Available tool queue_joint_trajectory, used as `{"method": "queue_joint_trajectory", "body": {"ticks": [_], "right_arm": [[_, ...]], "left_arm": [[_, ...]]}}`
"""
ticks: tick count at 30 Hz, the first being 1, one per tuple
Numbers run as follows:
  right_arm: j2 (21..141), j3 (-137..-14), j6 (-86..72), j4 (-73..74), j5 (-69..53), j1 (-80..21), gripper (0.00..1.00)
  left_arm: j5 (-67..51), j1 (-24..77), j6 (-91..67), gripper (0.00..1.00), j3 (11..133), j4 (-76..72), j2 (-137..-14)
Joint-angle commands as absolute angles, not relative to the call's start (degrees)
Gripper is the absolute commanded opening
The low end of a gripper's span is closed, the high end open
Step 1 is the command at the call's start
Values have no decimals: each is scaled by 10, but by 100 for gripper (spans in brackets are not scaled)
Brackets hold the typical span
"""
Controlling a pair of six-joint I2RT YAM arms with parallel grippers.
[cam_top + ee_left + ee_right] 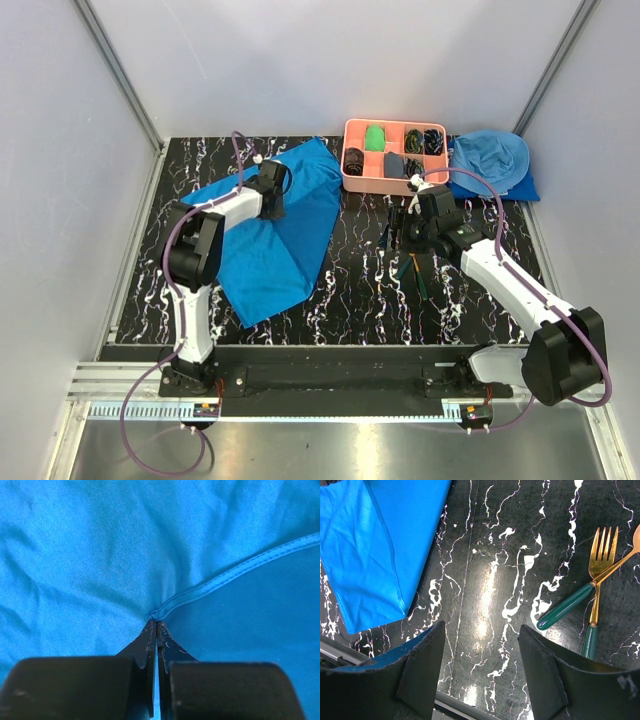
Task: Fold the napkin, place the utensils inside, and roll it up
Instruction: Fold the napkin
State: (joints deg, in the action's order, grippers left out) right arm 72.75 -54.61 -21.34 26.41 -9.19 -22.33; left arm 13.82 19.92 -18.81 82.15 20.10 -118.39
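The royal-blue napkin (pixel 280 240) lies spread and partly doubled over on the left half of the table. My left gripper (pixel 272 197) is down on its upper part. In the left wrist view that gripper (pixel 156 623) is shut on the napkin (pixel 100 555), pinching its stitched hem (pixel 225 576), and the cloth puckers at the tips. My right gripper (pixel 482 630) hovers open over bare tabletop, nothing between its fingers. The fork (pixel 601 555) and spoon (pixel 565 611) lie crossed just to its right, gold heads and green handles. From above they show by the right gripper (pixel 405 228) as utensils (pixel 420 275).
A pink compartment tray (pixel 356 183) with small items stands at the back centre. A sky-blue heap of cloth (pixel 490 160) lies at the back right. The black marbled table (pixel 350 300) ends at grey walls left, right and behind.
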Motion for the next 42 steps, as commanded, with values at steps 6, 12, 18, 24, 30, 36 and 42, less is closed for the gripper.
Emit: {"method": "queue_joint_trajectory", "body": {"ticks": [6,12,18,24,30,36,42], "right_arm": [[724,-548,-214,260,-108,-220,70],[723,-551,-214,259,-112,-220,70],[709,-547,-214,263,-109,-220,70],[700,-542,-214,267,-105,-220,70],[701,-546,-213,268,-106,-220,70],[699,-547,-213,270,-105,-220,70],[698,-544,-213,271,-105,-220,70]], "left_arm": [[152,205,-184,0,793,219,-1081],[164,204,-173,0,787,221,-1072],[195,196,-155,0,812,241,-1069],[194,159,-138,0,832,256,-1049],[172,115,-118,0,849,272,-1045],[150,67,-102,0,866,292,-1053],[123,28,-83,0,888,300,-1067]]}}
